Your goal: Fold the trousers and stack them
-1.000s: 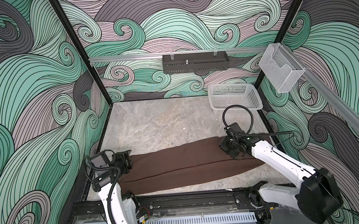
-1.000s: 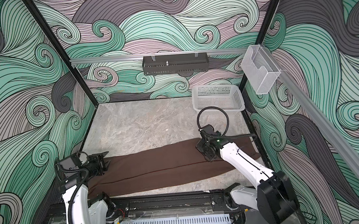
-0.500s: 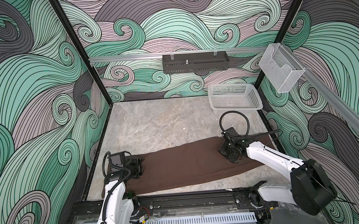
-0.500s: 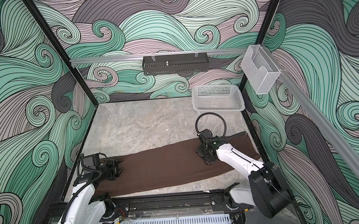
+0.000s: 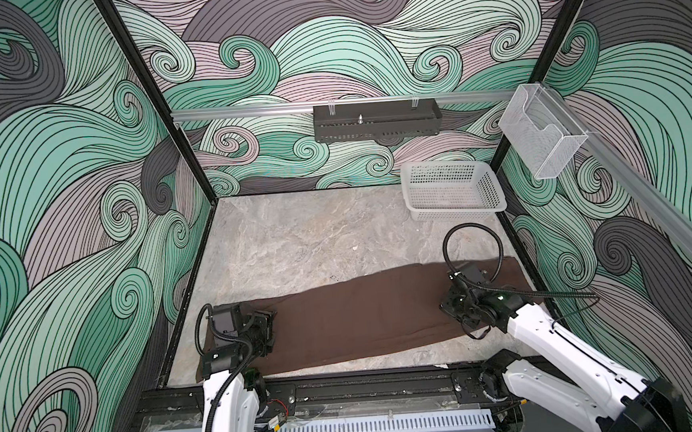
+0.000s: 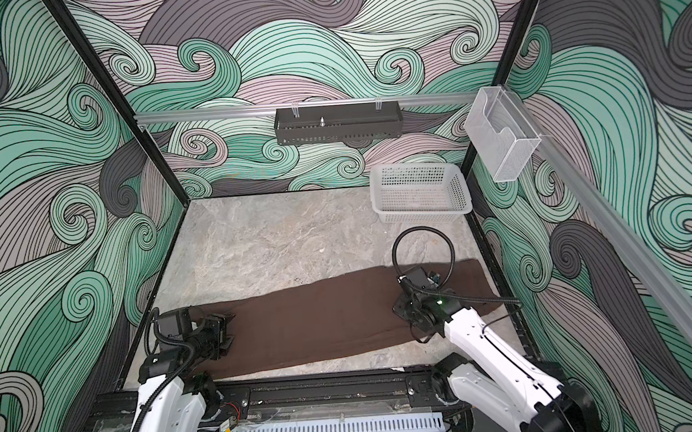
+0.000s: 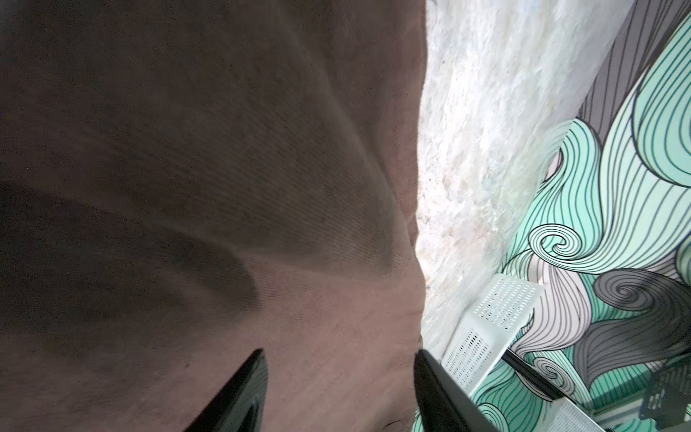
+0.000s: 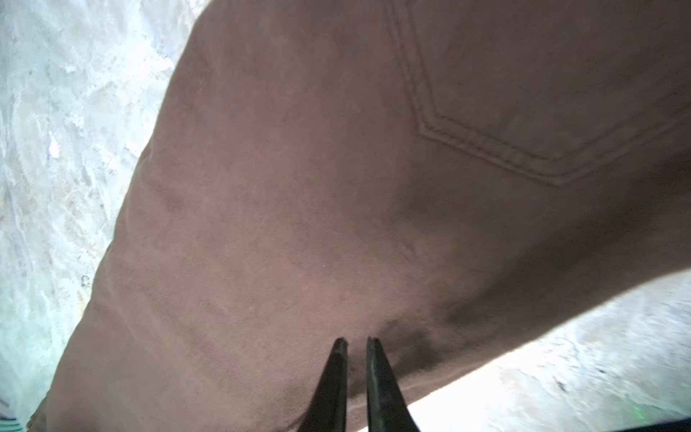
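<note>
The dark brown trousers [image 5: 356, 320] [image 6: 314, 323] lie flat and long across the front of the table, leg ends at the left, waist at the right. My left gripper [image 5: 272, 329] [image 6: 229, 329] hovers low over the leg end, open, and the left wrist view shows only flat cloth [image 7: 224, 187] between its fingers [image 7: 339, 353]. My right gripper [image 5: 446, 306] [image 6: 398, 308] hovers low over the seat area near a stitched back pocket [image 8: 542, 93]. Its fingertips [image 8: 356, 341] stand a narrow gap apart, with no cloth pinched between them.
A white mesh basket [image 5: 498, 208] [image 6: 464, 208] stands at the back right corner, also in the left wrist view [image 7: 493, 321]. A black tray [image 5: 375, 125] and a clear holder [image 5: 539, 137] hang on the wall rails. Bare marble table [image 5: 316, 235] lies behind the trousers.
The left gripper has moved right, further over the leg end, and its jaws have widened. The right gripper has slid slightly toward the front and its fingertips have parted a little.
</note>
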